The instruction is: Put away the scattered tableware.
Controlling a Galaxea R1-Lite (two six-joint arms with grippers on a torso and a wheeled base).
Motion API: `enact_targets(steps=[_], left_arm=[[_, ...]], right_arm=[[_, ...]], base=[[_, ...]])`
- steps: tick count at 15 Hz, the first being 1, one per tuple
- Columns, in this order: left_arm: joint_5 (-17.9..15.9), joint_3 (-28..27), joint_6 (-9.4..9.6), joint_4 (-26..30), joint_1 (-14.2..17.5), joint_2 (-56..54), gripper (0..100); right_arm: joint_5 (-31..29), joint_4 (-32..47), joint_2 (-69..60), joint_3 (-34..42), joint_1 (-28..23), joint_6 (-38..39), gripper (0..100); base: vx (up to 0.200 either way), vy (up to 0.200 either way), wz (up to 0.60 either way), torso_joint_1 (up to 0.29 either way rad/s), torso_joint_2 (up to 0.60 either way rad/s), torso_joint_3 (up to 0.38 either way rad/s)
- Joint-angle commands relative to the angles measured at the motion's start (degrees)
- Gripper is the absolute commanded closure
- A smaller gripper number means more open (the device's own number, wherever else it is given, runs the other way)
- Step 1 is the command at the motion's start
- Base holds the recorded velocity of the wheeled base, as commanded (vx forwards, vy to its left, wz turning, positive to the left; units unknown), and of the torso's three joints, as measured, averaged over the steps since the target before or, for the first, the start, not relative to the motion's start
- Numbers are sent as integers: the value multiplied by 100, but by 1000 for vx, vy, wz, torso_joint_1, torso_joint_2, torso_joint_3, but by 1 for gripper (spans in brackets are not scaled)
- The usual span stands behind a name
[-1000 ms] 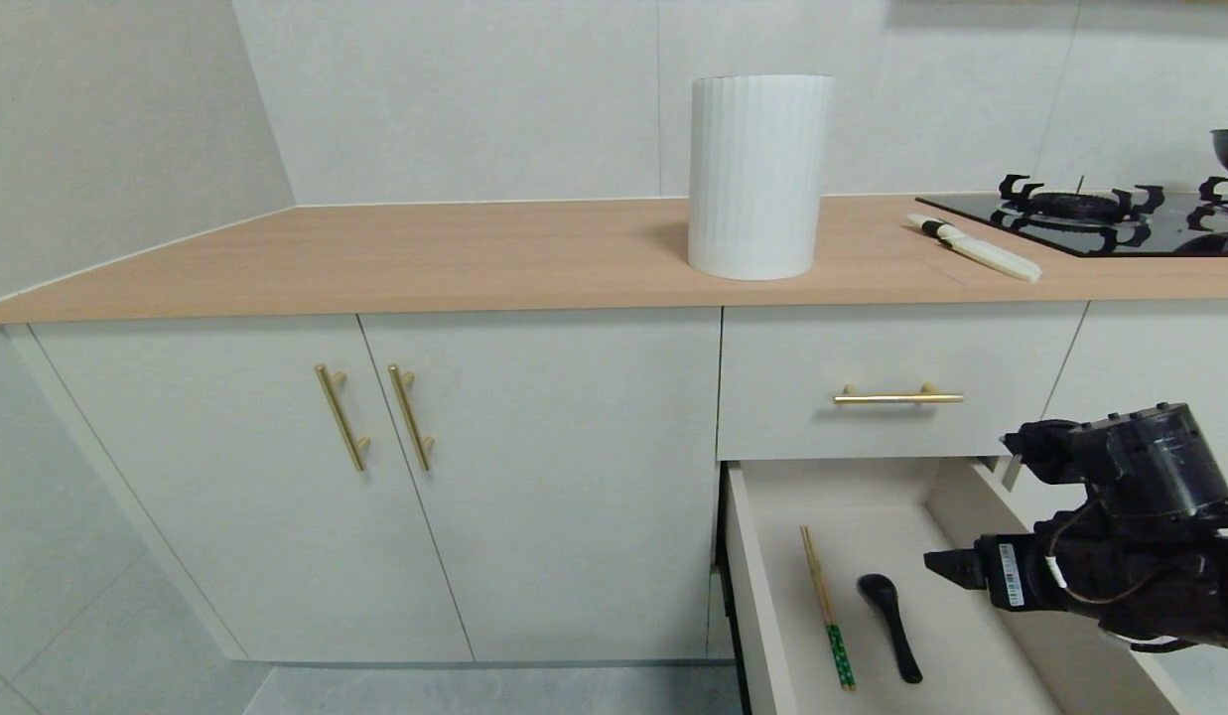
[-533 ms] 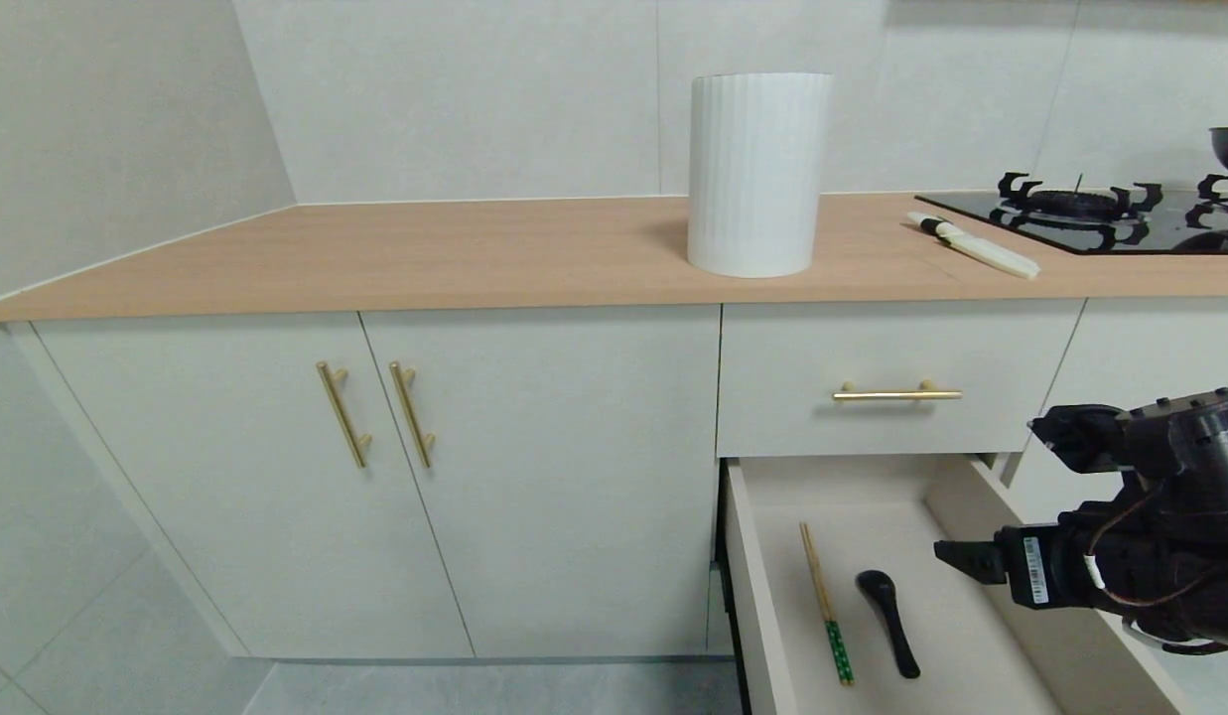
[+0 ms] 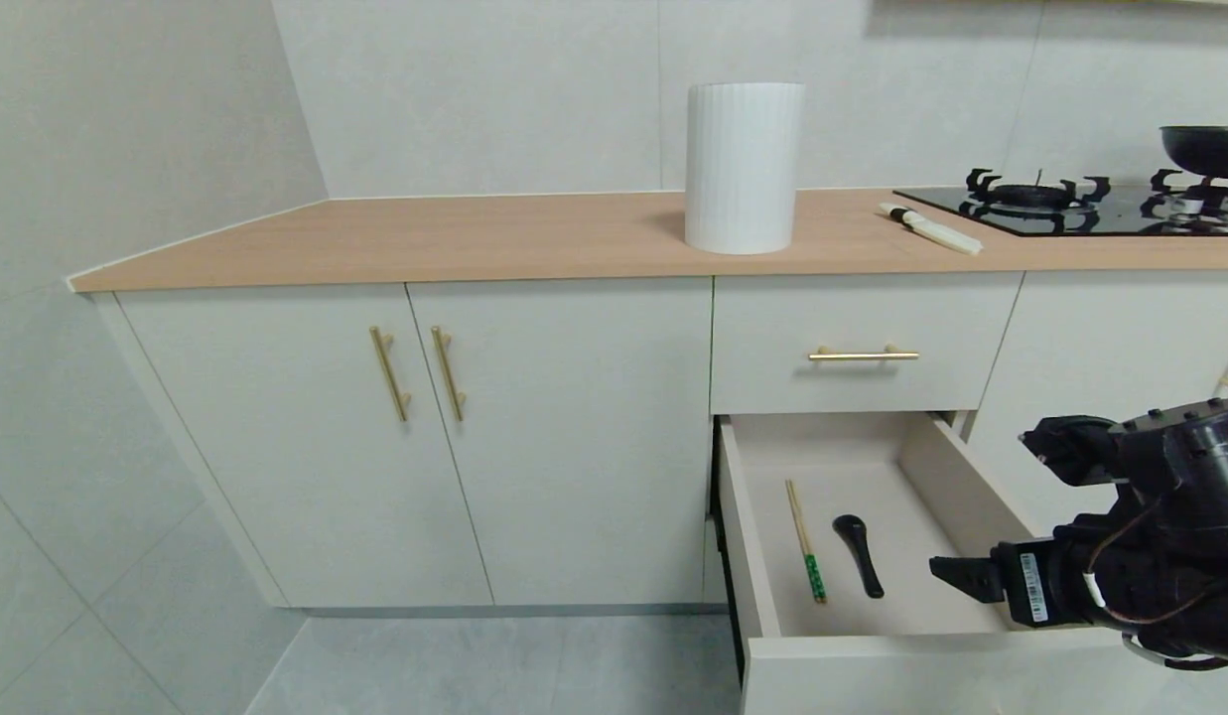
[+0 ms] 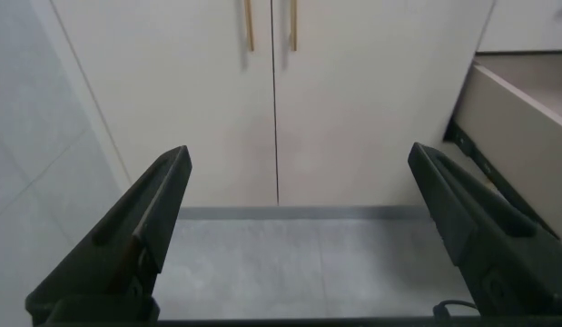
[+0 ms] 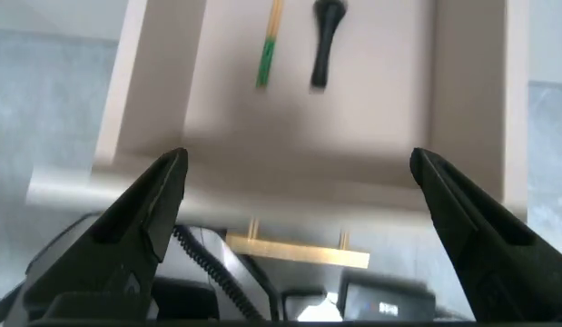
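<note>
Chopsticks and a black spoon lie side by side inside the open drawer. The right gripper hovers above the drawer's front, fingers spread wide. The left gripper, likewise spread, hangs beside the drawer.

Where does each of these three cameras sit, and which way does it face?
Head view: on the head, facing forward and down at the counter, cabinet doors and open drawer; the right arm shows at lower right.
Left wrist view: on the left wrist, facing the cabinet doors and floor; the open left gripper frames it.
Right wrist view: on the right wrist, looking down into the drawer at chopsticks and black spoon; the open right gripper frames it.
Shared: head and right wrist views both show the drawer's contents.
</note>
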Motion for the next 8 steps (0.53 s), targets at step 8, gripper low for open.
enact_targets(steps=[8], left_arm=[[1,0,0,-2,-1,0,0]], right_arm=[[1264,1157,121,15,461,-193,0]], base=[[-25,0,0,0,0,0]])
